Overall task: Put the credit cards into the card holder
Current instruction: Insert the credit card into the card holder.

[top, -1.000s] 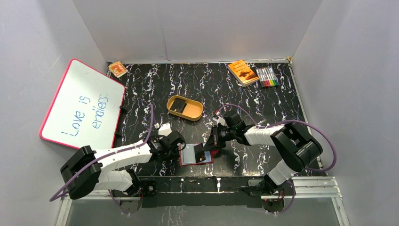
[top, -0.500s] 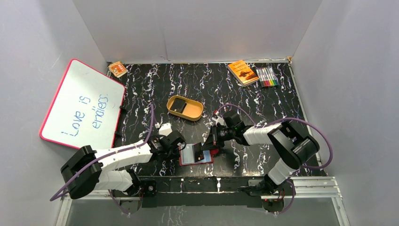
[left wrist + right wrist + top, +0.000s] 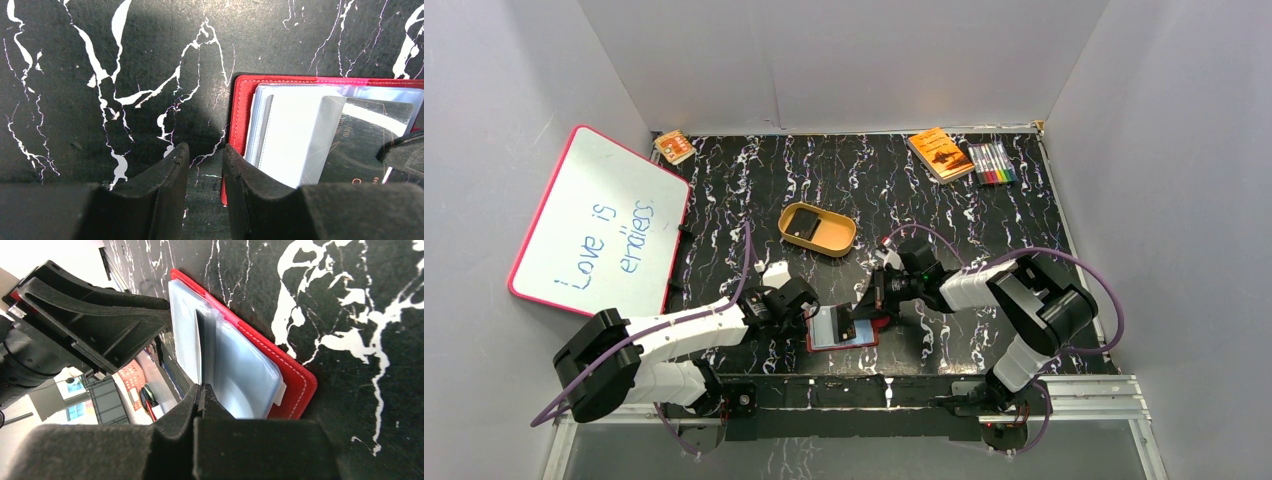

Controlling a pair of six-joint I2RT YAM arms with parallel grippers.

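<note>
The black, white-veined surface (image 3: 1024,260) carries everything. A whiteboard (image 3: 599,225) leans at its left edge. An orange booklet (image 3: 940,153) and a marker pack (image 3: 991,162) lie by the far right corner. A tan dish (image 3: 836,243) near the middle holds a second credit card (image 3: 800,229). The red card holder (image 3: 829,330) lies open at the near edge, between the arms. The left hand (image 3: 205,165) is released, its fingers slightly parted, one over the holder's left edge and only the surface showing between them. The right hand (image 3: 201,388) is clenched on a dark credit card (image 3: 360,145), which stands partly inside the holder's clear pockets.
</note>
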